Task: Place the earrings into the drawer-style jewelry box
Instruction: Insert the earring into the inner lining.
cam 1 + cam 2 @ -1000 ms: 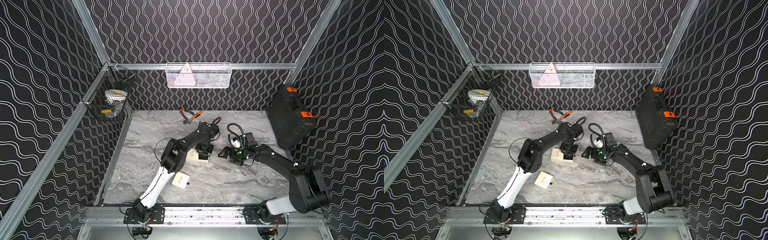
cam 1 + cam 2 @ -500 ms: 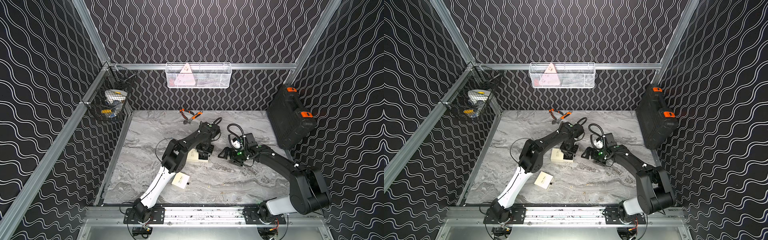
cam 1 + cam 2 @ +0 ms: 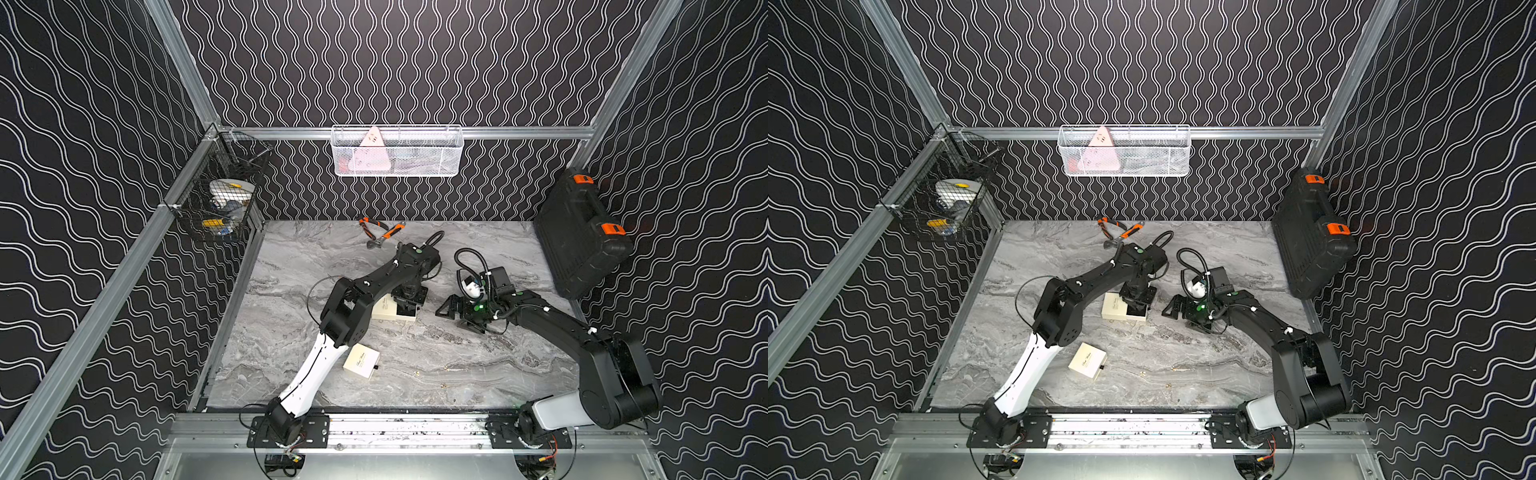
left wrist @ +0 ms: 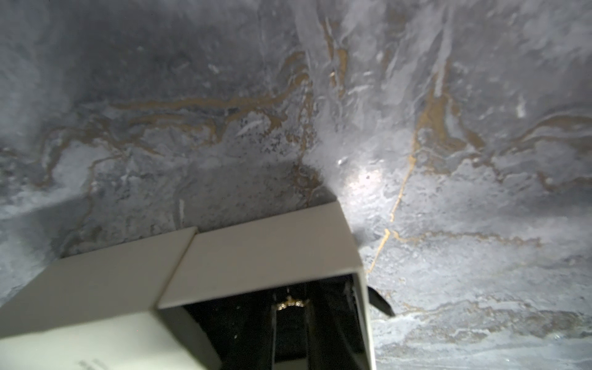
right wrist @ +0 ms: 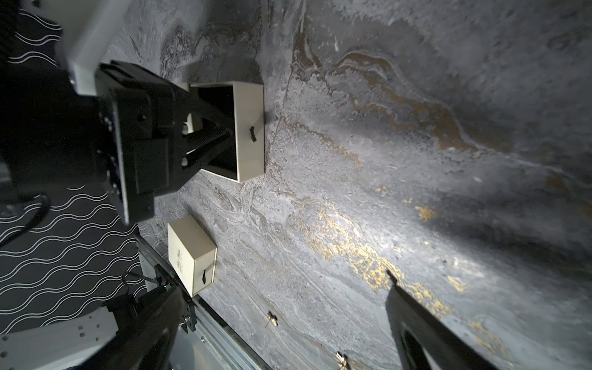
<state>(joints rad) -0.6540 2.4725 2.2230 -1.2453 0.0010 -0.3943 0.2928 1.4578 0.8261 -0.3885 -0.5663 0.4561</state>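
Note:
A cream drawer-style jewelry box (image 3: 384,311) (image 3: 1115,306) lies mid-table with its drawer (image 5: 250,131) pulled out. My left gripper (image 3: 408,308) (image 4: 290,304) reaches down into the dark drawer, shut on a small gold earring (image 4: 290,301) pinched at its fingertips. Two more earrings (image 5: 272,318) (image 5: 342,363) lie loose on the marble near the front rail, seen as specks in a top view (image 3: 1142,372). My right gripper (image 3: 445,306) (image 5: 288,334) hangs low to the right of the box, open and holding nothing.
A second cream box (image 3: 361,362) (image 5: 192,253), closed, lies by the left arm's white link. Orange-handled pliers (image 3: 380,232) rest at the back, and a black case (image 3: 582,232) leans on the right wall. Wire baskets (image 3: 397,151) hang on the walls.

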